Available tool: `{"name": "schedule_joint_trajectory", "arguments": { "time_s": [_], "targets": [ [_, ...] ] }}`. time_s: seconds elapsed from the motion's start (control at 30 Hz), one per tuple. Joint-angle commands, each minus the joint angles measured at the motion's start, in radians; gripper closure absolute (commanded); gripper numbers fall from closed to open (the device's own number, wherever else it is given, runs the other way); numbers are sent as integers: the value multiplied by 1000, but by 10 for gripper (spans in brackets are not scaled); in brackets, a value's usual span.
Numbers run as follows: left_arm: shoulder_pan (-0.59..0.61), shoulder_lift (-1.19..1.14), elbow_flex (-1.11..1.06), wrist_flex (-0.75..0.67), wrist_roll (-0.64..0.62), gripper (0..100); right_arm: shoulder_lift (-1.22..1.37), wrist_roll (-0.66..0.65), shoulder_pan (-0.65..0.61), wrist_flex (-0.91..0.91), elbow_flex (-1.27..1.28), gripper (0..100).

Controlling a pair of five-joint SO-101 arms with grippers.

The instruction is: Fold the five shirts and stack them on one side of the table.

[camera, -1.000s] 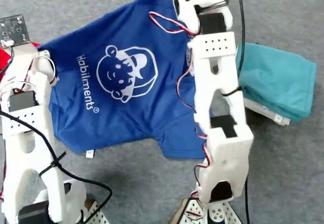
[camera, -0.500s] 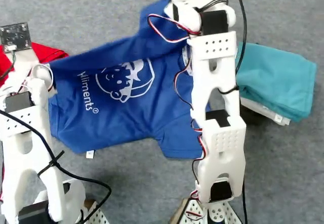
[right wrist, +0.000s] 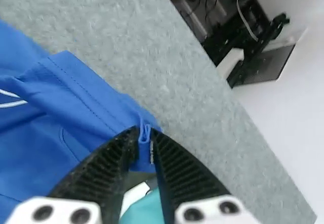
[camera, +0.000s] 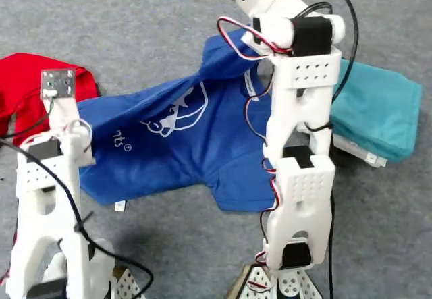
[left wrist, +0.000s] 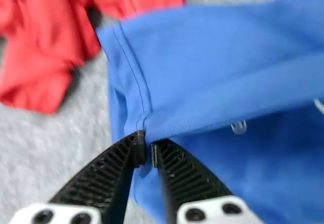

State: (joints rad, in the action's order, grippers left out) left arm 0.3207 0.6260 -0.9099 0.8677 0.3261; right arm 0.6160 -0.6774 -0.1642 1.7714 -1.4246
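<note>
- left gripper: jaws are closing tight on the stitched hem of the blue shirt, with a corner of cloth pinched between the tips.
- right gripper: jaws are clamping on a small pucker of the same shirt's edge, over the far part of the table.
- The edge of the blue shirt is hanging raised between the two grippers and doubling over onto the shirt body. In the left wrist view the upper layer is sitting on top of the lower one.
- The fold is covering the top of the white print, so only part of the drawing and lettering is showing.
- The rest of the blue shirt is lying flat mid-table between the left arm and the right arm. Its near edge is pointing toward the arm bases, and a small white tag is sticking out there.
- The red shirt is lying crumpled at the left side of the table, just beside the blue shirt's left end. I cannot tell whether they are touching.
- The teal shirt is sitting folded at the right side, just beyond the right arm.
- A white folded piece is poking out from under the teal shirt's near edge.
- Dark gear and cables are sitting past the table's far edge.
</note>
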Motion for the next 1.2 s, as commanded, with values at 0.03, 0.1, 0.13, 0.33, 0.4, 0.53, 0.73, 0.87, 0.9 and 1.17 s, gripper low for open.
{"name": "schedule_joint_trajectory", "arguments": {
  "time_s": [0.03,0.1,0.13,0.33,0.4,0.53,0.73,0.87,0.9,1.17],
  "targets": [
    [-31,174,-57,66,11,982,-130,12,30,17,127,995],
    [-32,237,-83,92,11,982,-208,29,19,17,246,995],
    [-32,263,-92,103,11,982,-246,46,10,17,315,995],
    [-34,294,-109,146,11,982,-483,94,21,-44,751,995],
    [-55,294,-112,172,11,982,-564,100,44,-100,892,995],
    [-72,294,-140,189,11,982,-723,95,77,-222,1221,995],
    [-66,302,-161,230,52,982,-1004,75,81,-393,1709,995],
    [-66,295,-169,247,81,982,-1165,74,102,-465,1966,995],
    [-66,295,-173,255,87,982,-1196,74,113,-473,2014,995],
    [64,294,-175,259,173,982,-1360,23,180,-482,2233,995]
  ]
}}
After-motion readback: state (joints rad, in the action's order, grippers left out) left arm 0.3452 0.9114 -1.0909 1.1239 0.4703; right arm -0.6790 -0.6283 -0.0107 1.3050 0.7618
